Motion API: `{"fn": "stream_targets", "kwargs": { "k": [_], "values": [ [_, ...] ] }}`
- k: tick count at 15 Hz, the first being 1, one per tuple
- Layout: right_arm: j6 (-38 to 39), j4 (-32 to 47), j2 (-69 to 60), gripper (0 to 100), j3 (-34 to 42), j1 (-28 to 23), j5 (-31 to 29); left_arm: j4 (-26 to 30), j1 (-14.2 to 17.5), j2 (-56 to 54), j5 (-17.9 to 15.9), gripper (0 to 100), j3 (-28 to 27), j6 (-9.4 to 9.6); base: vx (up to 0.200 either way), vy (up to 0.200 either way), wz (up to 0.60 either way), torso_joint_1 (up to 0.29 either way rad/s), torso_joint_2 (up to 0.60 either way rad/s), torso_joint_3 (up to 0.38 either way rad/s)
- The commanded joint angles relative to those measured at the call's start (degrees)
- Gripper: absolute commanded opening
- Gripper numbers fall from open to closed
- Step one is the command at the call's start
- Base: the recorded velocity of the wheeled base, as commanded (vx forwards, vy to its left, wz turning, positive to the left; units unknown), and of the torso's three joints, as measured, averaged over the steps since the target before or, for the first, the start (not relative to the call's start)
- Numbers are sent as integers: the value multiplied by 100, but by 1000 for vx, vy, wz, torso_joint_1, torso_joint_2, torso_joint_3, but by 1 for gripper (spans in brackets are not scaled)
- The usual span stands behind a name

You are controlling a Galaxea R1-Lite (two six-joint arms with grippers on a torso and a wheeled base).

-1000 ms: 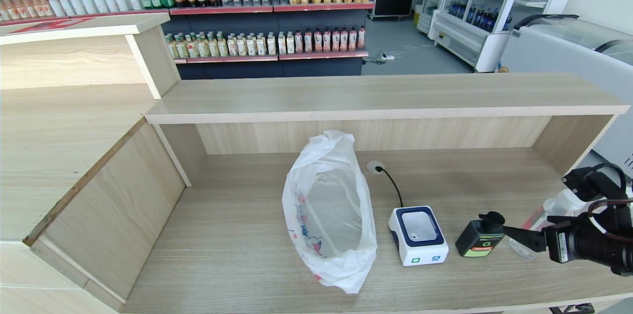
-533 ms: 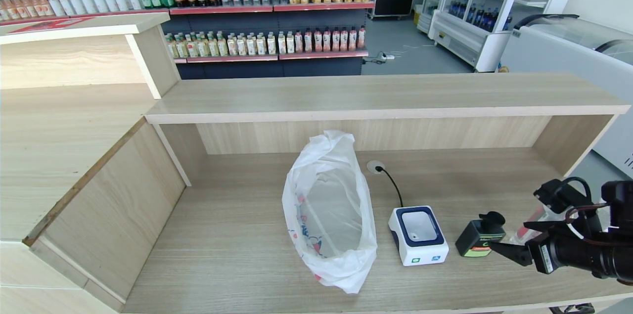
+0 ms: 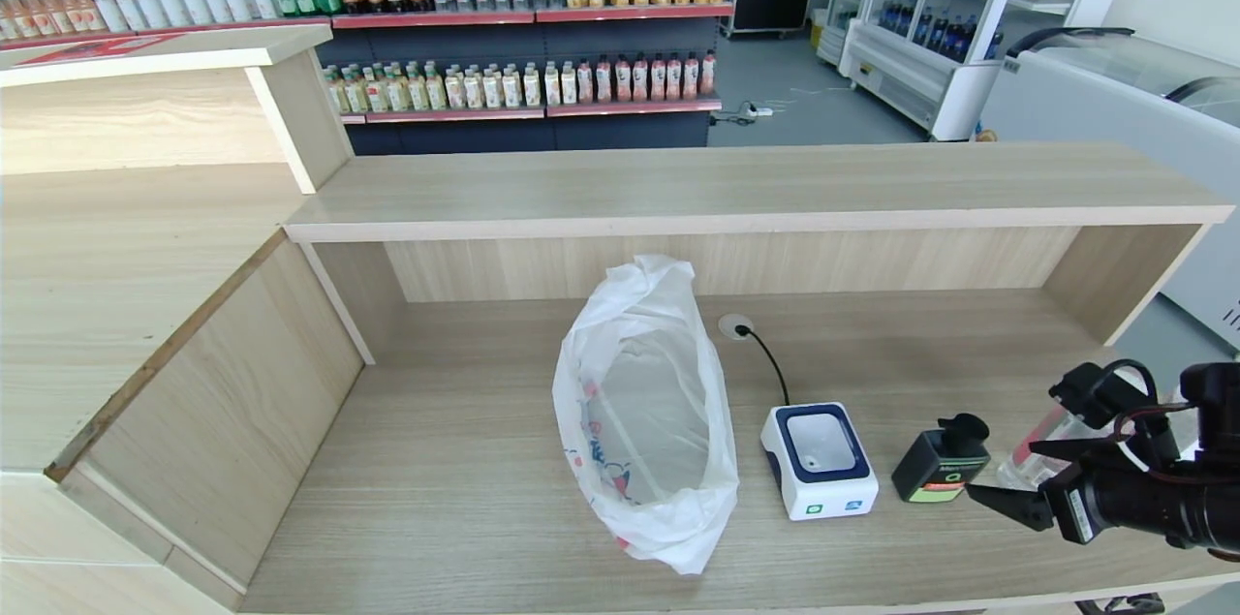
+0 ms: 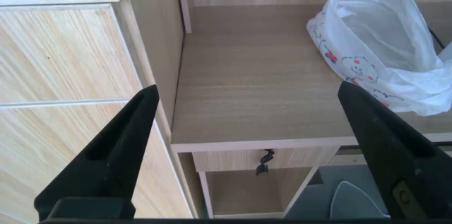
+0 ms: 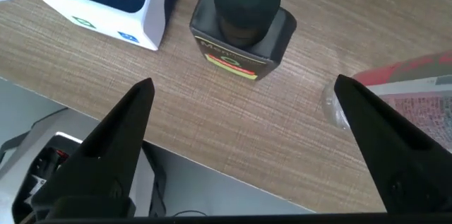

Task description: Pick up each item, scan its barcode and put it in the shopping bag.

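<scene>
1. The left claw (image 4: 244, 153), prongs wide apart, hangs by the wood-grain counter's (image 3: 455, 499) near left corner.
2. The crinkled white plastic shopping bag (image 3: 644, 421) gapes at the centre.
3. The boxy white scanner (image 3: 819, 460) sits just right of it.
4. The squat dark bottle (image 3: 938, 468) comes next, then the red-labelled clear bottle (image 3: 1029, 450).
5. The right claw (image 3: 1003, 472), prongs apart and empty, hovers right of the dark bottle.

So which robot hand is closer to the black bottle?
Right. The right gripper hangs just beside the black bottle; the left gripper is far off, past the shopping bag.
</scene>
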Motion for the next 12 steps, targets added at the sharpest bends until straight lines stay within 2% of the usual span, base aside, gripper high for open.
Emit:
{"fn": "stream_targets", "kwargs": {
  "k": [1, 4, 12],
  "values": [
    [-11, -3, 181, 100, -60, -3, 18, 0, 0, 6, 0, 100, 0, -1, 0, 0, 0, 0, 0, 0],
    [-82, -319, 655, 100, -245, -3, 185, 0, 0, 6, 0, 100, 0, -1, 0, 0, 0, 0, 0, 0],
    [-477, -319, 1402, 100, -763, 67, 853, 0, 0, 6, 0, 100, 0, -1, 0, 0, 0, 0, 0, 0]
  ]
}}
